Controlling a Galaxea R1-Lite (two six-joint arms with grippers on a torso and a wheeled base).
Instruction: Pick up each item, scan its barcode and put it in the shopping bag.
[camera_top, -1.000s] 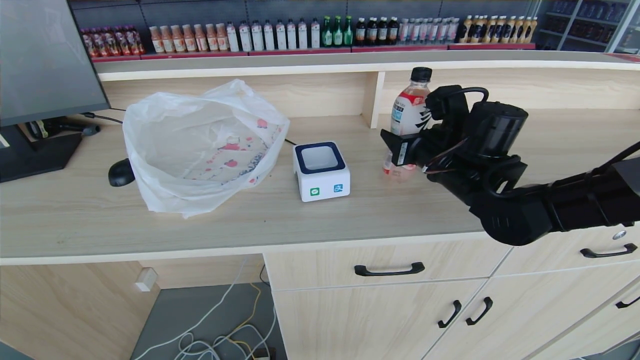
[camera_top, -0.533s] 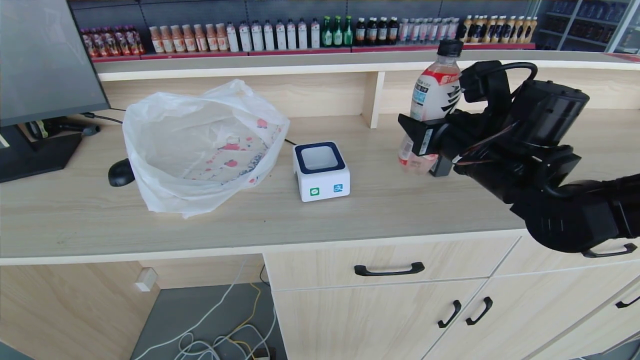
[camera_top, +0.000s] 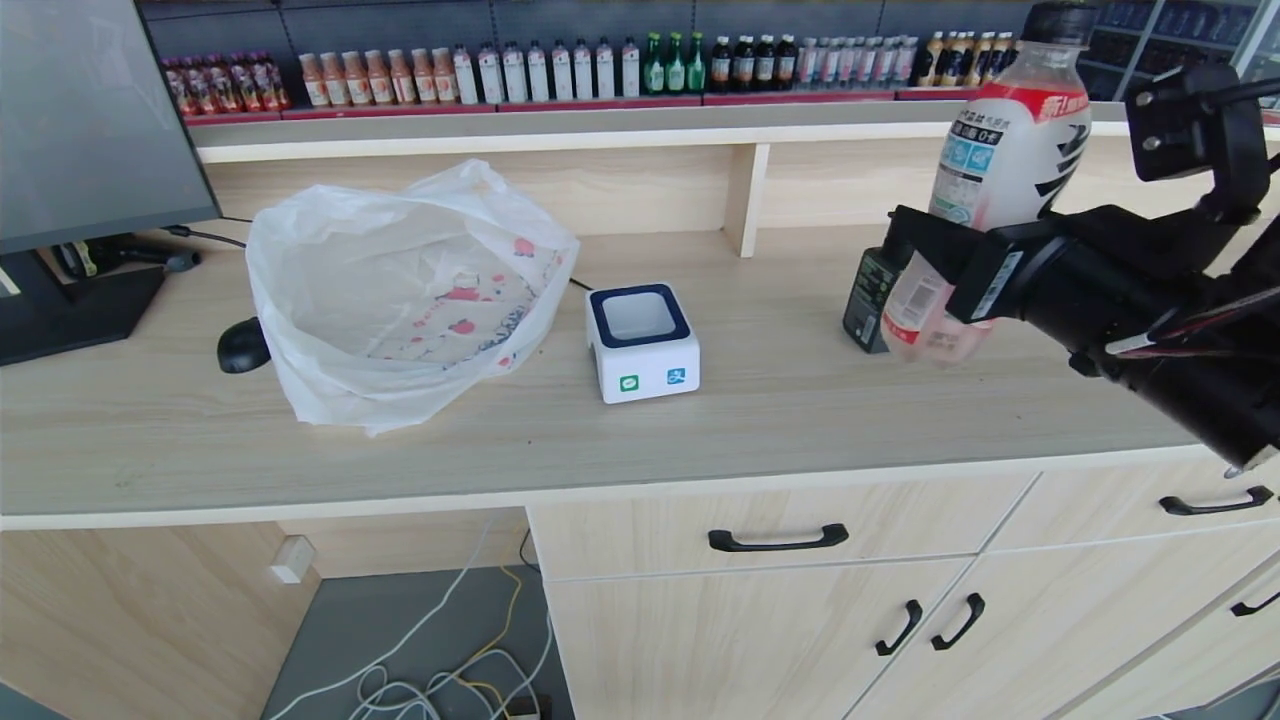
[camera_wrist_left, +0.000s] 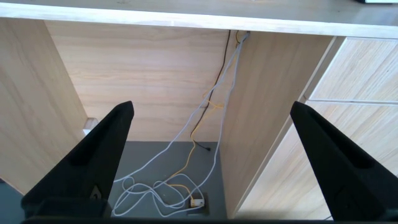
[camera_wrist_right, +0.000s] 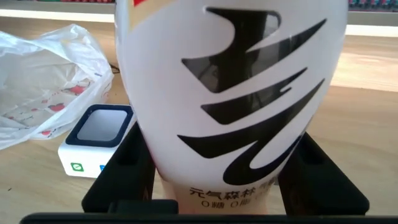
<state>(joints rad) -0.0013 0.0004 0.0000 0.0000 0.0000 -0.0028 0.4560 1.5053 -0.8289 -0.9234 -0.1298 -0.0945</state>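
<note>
right pincer (camera_top: 925, 295) clamps bottle (camera_top: 1005, 150) lower body | above counter (camera_top: 760, 400) | left pincer (camera_wrist_left: 211, 106) wide

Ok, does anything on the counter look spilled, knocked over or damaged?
Nothing stands out. The bottle is capped and near upright in the right gripper, the scanner sits flat, and the shopping bag stands open.

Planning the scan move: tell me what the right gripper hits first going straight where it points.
Nothing near. The right gripper, shut on the bottle, points over the counter; the scanner sits lower, off that line. The wooden divider at the back probably comes first; depth is unclear.
</note>
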